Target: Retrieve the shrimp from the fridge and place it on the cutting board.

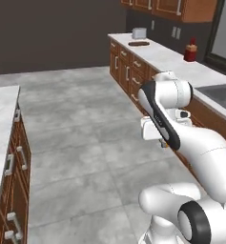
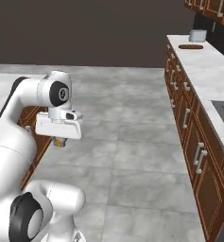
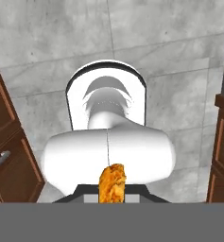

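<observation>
An orange shrimp (image 3: 112,183) stands pinched at the bottom of the hand view, with my own white base and the grey floor below it. My gripper (image 2: 60,141) hangs under the white hand, pointing down, shut on the shrimp (image 2: 59,142). The hand is high over the floor, between the two cabinet runs. The cutting board (image 1: 138,44), a dark brown oval slab, lies far off on the right-hand counter, beside a toaster (image 1: 139,33). In the right base view the cutting board (image 2: 191,47) sits at the counter's far end. The fridge is out of view.
The long marble counter (image 2: 203,75) with wooden drawers runs along the right, with a sink (image 1: 220,94) and a red bottle (image 1: 190,50). An island counter (image 1: 0,119) stands at the left. A wide grey tiled floor (image 1: 81,124) lies between them.
</observation>
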